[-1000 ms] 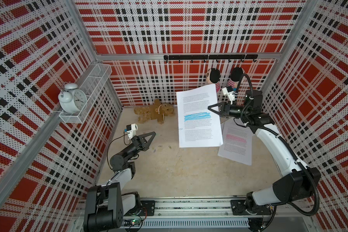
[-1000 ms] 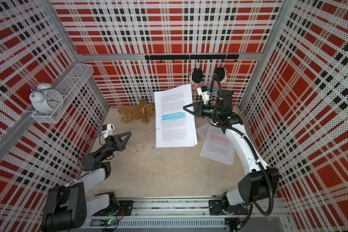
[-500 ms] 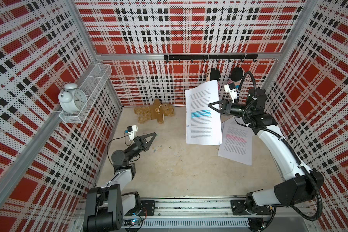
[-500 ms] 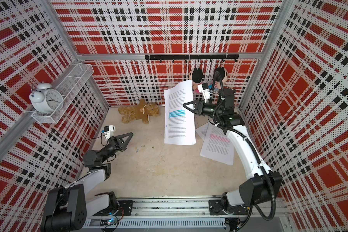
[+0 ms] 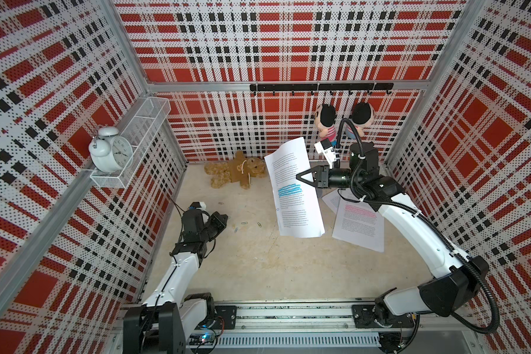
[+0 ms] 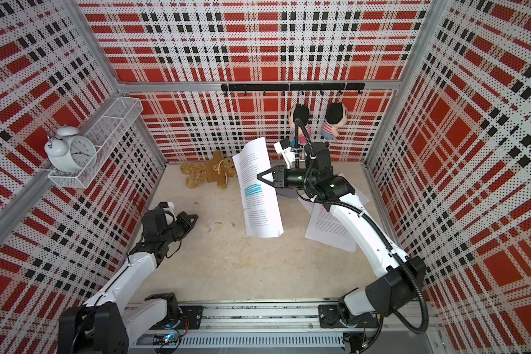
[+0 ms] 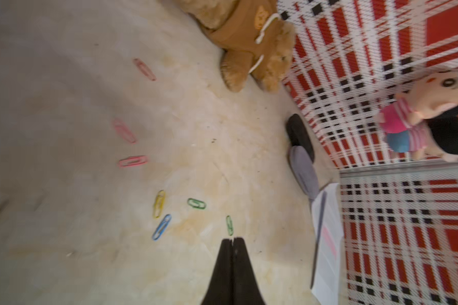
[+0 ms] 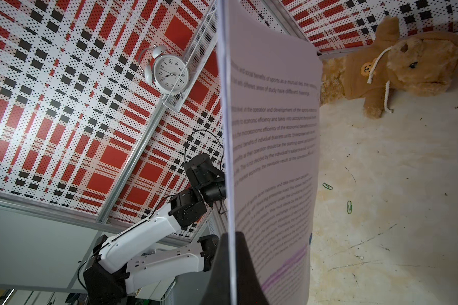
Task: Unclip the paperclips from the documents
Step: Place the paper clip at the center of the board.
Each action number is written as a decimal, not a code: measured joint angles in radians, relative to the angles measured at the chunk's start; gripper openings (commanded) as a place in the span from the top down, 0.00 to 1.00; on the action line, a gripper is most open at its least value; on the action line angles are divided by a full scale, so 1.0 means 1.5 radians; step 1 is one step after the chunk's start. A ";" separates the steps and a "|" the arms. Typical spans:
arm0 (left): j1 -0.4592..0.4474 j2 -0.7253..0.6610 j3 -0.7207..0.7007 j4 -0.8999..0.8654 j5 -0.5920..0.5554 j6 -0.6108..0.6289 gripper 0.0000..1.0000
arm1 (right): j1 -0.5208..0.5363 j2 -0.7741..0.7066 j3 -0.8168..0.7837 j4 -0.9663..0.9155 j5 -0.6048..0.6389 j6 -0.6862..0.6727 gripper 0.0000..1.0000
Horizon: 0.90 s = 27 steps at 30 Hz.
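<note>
Right wrist view has the right gripper (image 8: 230, 264) pinched fully down on one long edge of the blue-band document (image 8: 273, 158), with the pages seen at a slant between the fingers. In both top views this set hangs in the air above the table (image 5: 258, 269), gripped beside the blue band and tilted steeply rather than flat. Its long axis runs from the back wall toward the front rail. The header end is high and far, the other end sags low and near, and the free long edge faces the left arm's side. Likely reason: that edge is being offered to the other arm for clip removal. A bluish speck (image 8: 310, 237) sits on the free edge, maybe a paperclip, too small to confirm. Left gripper (image 7: 232, 240) is low over the table, fingers pressed together with a small paperclip between them. Its tips aim at the loose paperclips (image 7: 161, 227) scattered just ahead, apparently the drop area. Pink-band document (image 5: 359, 223) lies flat under the right arm, with another sheet peeking from beneath it.
</note>
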 measured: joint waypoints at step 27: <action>0.004 -0.073 0.023 -0.193 -0.180 0.014 0.29 | 0.094 0.042 0.006 -0.023 0.030 -0.021 1.00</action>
